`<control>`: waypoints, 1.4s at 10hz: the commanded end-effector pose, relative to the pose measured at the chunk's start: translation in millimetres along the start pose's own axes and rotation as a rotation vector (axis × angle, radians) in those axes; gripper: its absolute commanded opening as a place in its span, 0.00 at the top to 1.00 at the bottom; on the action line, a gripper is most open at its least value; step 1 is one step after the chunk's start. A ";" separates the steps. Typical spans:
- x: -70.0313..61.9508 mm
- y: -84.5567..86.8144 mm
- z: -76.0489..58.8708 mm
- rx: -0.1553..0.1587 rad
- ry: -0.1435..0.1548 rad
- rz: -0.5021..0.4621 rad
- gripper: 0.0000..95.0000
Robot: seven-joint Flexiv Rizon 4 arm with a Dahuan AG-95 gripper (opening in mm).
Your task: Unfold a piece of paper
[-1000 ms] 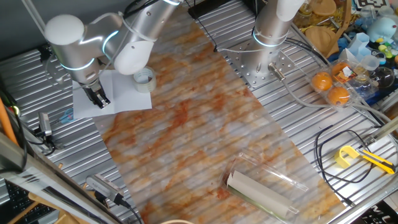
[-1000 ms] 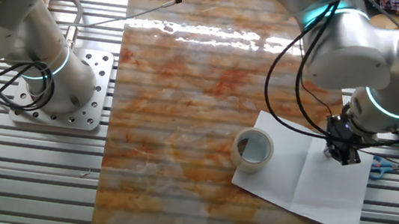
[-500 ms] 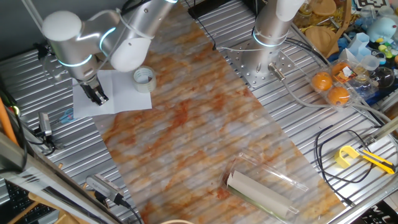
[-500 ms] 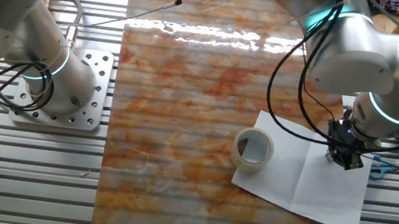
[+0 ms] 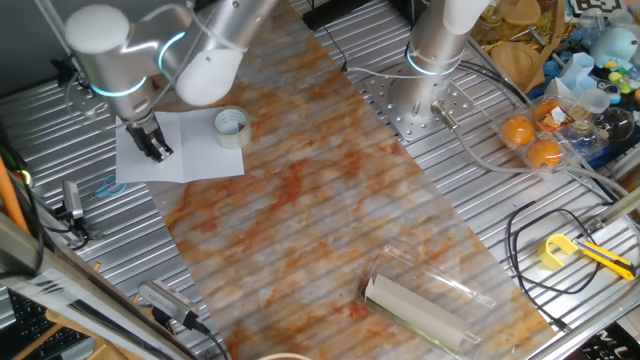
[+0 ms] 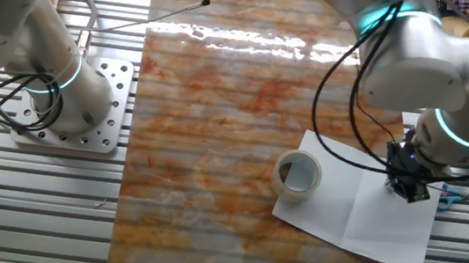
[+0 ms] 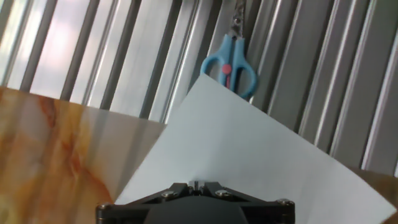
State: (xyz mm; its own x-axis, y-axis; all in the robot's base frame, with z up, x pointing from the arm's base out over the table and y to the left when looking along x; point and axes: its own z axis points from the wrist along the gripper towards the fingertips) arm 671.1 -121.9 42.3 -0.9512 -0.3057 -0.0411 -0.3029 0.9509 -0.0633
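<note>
In one fixed view we see the gripper (image 5: 155, 150) low over the piece of paper (image 5: 190, 150), which lies flat and opened out on the table (image 5: 330, 230). The sheet spreads from under the gripper mostly to its right in this picture, and a tape roll (image 5: 231, 128) sits on the paper's far corner, a little way off from the gripper. The fingers look drawn close together, though they are too small here for us to be sure.

In the other fixed view the gripper (image 6: 411, 189) hangs over the half of the paper (image 6: 332, 209) beyond its centre crease, close to the sheet's edge. The tape roll (image 6: 298, 176) stands well to the gripper's other side, resting on the paper's corner. Blue-handled scissors (image 6: 450, 199) lie just beside the gripper, off the paper. We cannot tell whether the fingertips touch the sheet.

In the hand view the dark fingers of the gripper show at the bottom, closed with their tips together. The paper (image 7: 249, 155) fills the space ahead of it, one corner pointing away, and the scissors (image 7: 229, 68) lie just past that corner on the ribbed metal.
</note>
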 end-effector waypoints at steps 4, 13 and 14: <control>16.3 4.3 -19.7 -0.004 -0.003 -0.002 1.00; 91.9 -14.1 -88.3 -0.041 -0.007 -0.041 1.00; 102.4 -15.5 -96.1 -0.043 0.002 -0.039 1.00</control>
State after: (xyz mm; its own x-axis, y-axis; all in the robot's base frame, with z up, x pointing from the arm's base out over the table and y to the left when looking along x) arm 572.9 -162.9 135.9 -0.9369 -0.3478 -0.0363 -0.3477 0.9376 -0.0076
